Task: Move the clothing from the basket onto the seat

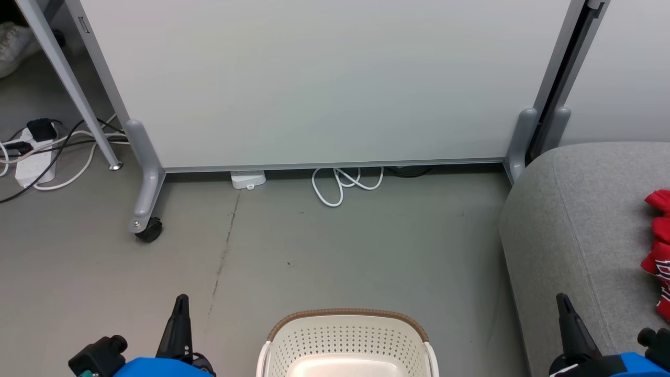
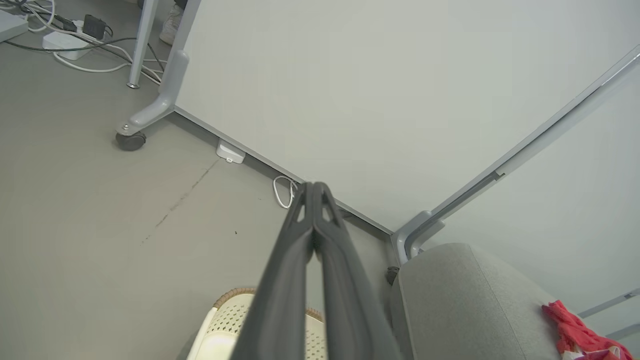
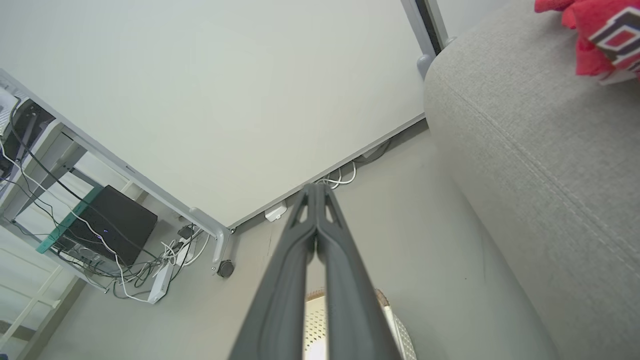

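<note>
Red clothing point(image 1: 660, 262) on seat point(image 1: 570, 225), partly off-frame

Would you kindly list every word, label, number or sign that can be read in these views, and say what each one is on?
No text can be read in full.
Clothing on the seat: black-and-white block lettering, crumpled and cut off by the picture's edge, unreadable.
White box at the foot of the partition: any marking is too small to read.
Power strip on the floor: too small and blurred to read.
</note>
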`<state>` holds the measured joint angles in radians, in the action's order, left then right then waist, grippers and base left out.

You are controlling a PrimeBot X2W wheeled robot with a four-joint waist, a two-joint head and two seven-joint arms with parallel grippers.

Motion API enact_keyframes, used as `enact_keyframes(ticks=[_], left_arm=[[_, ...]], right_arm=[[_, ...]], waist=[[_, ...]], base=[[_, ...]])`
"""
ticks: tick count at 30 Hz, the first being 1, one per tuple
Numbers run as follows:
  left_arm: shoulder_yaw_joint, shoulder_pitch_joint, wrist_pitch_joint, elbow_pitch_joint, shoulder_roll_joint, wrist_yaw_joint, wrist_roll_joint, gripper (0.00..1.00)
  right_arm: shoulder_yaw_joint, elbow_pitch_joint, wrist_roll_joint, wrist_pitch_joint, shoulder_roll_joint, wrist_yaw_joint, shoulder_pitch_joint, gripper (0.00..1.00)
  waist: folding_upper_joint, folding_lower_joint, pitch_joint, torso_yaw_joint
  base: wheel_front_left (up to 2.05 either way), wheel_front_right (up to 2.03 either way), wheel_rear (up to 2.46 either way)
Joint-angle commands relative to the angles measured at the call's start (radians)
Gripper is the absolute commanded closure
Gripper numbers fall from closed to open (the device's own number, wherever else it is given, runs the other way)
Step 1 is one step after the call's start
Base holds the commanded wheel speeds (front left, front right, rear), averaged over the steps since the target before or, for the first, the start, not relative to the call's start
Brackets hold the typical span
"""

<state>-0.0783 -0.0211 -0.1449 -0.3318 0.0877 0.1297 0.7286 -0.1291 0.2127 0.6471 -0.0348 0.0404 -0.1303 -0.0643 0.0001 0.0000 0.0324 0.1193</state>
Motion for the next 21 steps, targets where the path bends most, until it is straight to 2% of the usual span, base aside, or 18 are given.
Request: enact_keyframes(ticks=[1, 21], left_arm=[[0.009, 0.034, 0.007, 0.018, 0.001, 0.000, 0.033, 1.00], [0.056, 0.065, 0.074, 0.041, -0.005, 0.001, 0.283, 1.00]], right_arm=[[0.001, -0.009, 0.036, 0.007, 0.007, 0.000, 0.028, 1.00], [0.005, 0.002, 0.304, 0.048, 0.009, 0.000, 0.073, 1.00]], waist=[[-0.0001, 0.0000, -0.001, -0.002], [-0.0001, 0.0000, -0.008, -0.026]], base=[[0.00, 0.00, 0.00], [0.00, 0.00, 0.00]])
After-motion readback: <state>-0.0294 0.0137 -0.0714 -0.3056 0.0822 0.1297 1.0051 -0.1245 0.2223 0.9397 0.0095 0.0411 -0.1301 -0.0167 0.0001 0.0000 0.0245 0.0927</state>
